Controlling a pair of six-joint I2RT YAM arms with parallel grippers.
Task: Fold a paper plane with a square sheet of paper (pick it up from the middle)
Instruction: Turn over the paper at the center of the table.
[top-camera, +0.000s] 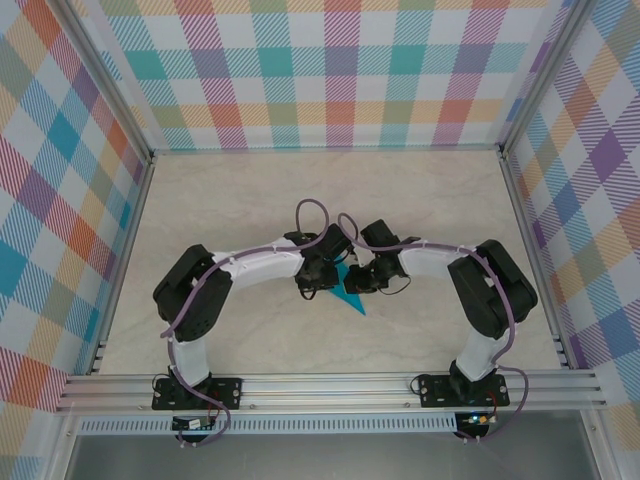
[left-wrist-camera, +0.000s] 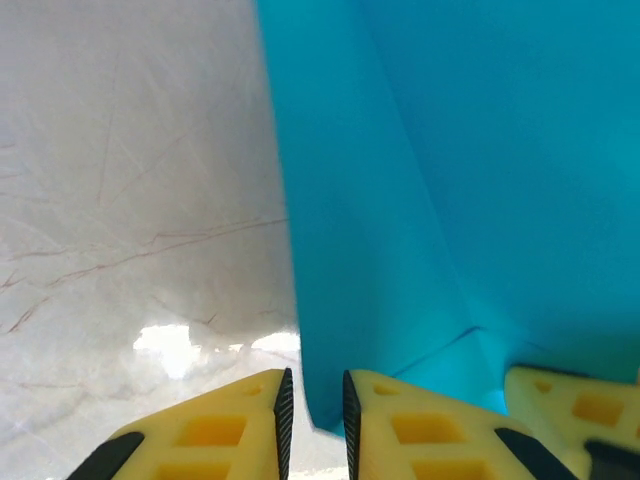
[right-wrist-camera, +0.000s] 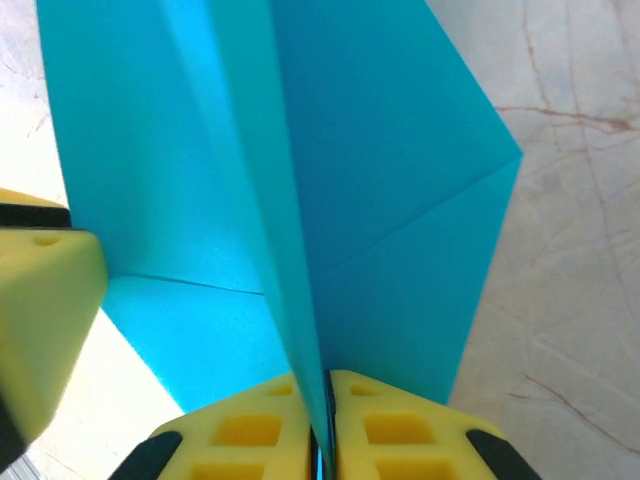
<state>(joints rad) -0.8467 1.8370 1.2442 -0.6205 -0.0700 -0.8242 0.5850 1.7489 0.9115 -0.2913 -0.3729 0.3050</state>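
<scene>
The teal-blue sheet of paper (top-camera: 351, 295) is creased into a pointed shape and sits between the two arms at the table's middle. My right gripper (top-camera: 360, 279) is shut on the paper (right-wrist-camera: 390, 190), pinching its upright centre fold between the yellow fingers (right-wrist-camera: 250, 430); a wing spreads to each side. My left gripper (top-camera: 322, 282) meets it from the left. In the left wrist view its jaws (left-wrist-camera: 315, 425) stand narrowly apart, with the lower edge of the paper (left-wrist-camera: 450, 200) hanging in the gap against the right-hand pad. The other gripper's yellow finger (left-wrist-camera: 580, 410) shows at the lower right.
The pale marbled table (top-camera: 250, 200) spreads around the arms. Aluminium rails (top-camera: 330, 385) run along the near edge and both sides. Plaid walls (top-camera: 330, 70) close off the back and sides. Purple cables (top-camera: 310, 210) loop above both wrists.
</scene>
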